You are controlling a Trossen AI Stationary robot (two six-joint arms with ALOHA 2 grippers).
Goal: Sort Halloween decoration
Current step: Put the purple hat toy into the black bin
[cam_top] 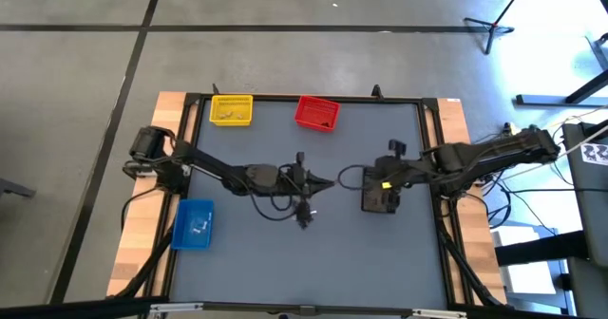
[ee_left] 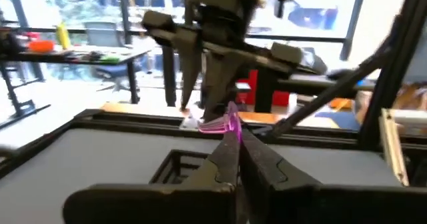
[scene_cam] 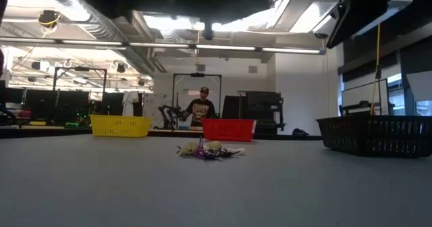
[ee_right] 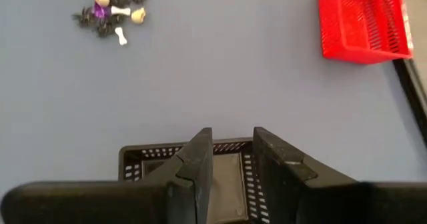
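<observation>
The Halloween trinkets (scene_cam: 206,150) lie in a small heap of white, purple, dark and tan pieces on the grey mat, seen also in the right wrist view (ee_right: 110,14) and from above (cam_top: 305,215). My left gripper (ee_left: 235,134) hovers mid-table (cam_top: 323,182), pointing toward the right arm, shut on one purple trinket (ee_left: 230,124). My right gripper (ee_right: 232,151) is open and hangs over the black bin (ee_right: 143,156), touching nothing. My left gripper pinches a small purple trinket (ee_left: 232,126) between its two fingertips, at their free ends. A pale purple strip of it (ee_left: 212,125) sticks out sideways. The fingers point about level toward the table's right, and the trinket is lifted clear of the mat.
A yellow bin (cam_top: 231,110) and a red bin (cam_top: 316,113) stand along the far edge, and a blue bin (cam_top: 194,223) sits near the left edge. The black bin (cam_top: 382,201) is right of centre. A person (scene_cam: 201,109) stands in the room beyond.
</observation>
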